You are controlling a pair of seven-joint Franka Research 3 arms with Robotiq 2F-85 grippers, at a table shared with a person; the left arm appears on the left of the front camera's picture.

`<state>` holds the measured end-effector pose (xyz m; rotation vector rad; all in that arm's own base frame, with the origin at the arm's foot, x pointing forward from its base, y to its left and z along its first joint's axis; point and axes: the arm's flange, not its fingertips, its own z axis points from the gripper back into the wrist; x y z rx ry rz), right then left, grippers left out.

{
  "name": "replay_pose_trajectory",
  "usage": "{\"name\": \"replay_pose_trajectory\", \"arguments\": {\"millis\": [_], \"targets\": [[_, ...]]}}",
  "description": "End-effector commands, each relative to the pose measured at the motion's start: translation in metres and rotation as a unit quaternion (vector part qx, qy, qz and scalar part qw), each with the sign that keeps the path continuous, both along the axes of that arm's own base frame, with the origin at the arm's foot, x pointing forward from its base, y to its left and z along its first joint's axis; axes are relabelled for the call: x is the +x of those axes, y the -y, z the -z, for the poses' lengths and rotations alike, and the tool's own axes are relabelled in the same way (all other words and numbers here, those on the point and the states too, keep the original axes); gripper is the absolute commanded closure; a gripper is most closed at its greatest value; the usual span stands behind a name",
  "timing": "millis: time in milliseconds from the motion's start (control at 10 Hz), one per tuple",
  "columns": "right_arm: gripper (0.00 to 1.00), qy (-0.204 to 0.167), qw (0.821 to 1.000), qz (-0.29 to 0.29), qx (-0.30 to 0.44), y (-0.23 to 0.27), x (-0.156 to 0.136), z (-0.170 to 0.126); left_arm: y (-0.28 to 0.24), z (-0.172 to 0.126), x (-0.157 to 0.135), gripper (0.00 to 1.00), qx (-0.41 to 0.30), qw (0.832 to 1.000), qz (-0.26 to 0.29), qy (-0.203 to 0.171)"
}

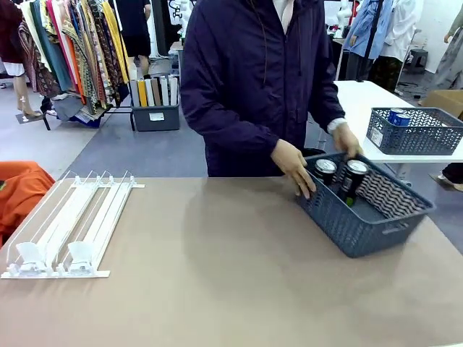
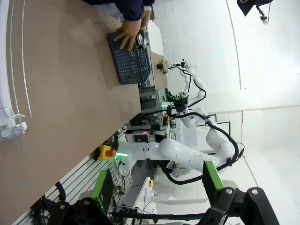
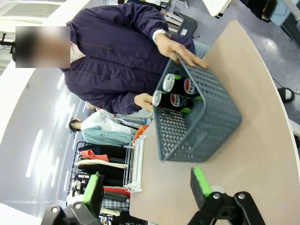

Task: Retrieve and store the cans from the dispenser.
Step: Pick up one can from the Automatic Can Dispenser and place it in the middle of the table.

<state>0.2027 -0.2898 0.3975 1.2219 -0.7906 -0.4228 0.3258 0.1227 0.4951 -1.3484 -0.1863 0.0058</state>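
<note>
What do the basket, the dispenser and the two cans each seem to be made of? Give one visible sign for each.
Basket: matte grey plastic, probably moulded, judging by its lattice walls.
Dispenser: white and clear glossy plastic, judging by its thin see-through rails.
Cans: likely metal, with shiny silver tops and printed black bodies.

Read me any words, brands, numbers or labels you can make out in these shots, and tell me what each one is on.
No word or number reads clearly.
Round Pepsi logo, no legible lettering: on two black cans in the grey basket.
White label on the bin of rolls across the room: too small to read.
Blue can in the far basket: print too small to read.
</note>
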Motion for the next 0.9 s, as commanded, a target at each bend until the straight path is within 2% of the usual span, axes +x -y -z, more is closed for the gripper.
{"name": "replay_pose_trajectory", "arguments": {"millis": [0, 800], "targets": [[0.00, 0.002, 1.000, 0.000, -0.002, -0.0001, -0.0002, -0.0018, -0.0010, -0.0006, -0.0034, 0.00, -0.006, 1.000, 0.001, 0.003], [0.00, 0.002, 1.000, 0.000, -0.002, -0.0001, -0.0002, -0.0018, -0.0010, -0.0006, -0.0034, 0.00, -0.006, 1.000, 0.001, 0.003]]}}
